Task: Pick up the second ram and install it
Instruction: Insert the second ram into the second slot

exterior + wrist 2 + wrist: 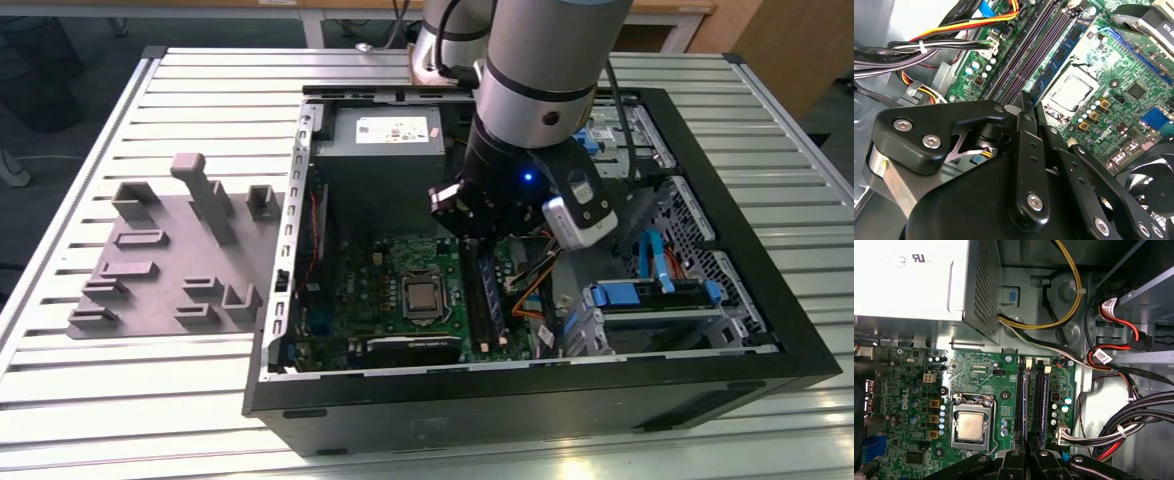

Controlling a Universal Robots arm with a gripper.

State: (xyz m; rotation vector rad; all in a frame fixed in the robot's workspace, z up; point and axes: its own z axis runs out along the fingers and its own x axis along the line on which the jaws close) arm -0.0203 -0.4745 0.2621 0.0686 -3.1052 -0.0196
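Gripper (483, 222) fingers hung low inside the open computer case (747, 330), over the black memory slots (1031, 395); they were shut.

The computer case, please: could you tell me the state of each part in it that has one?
Computer case: open, side panel off.
Processor: seated in its socket, uncovered.
Memory stick: standing in a slot farther from the processor.
Tool: low over the memory slots.
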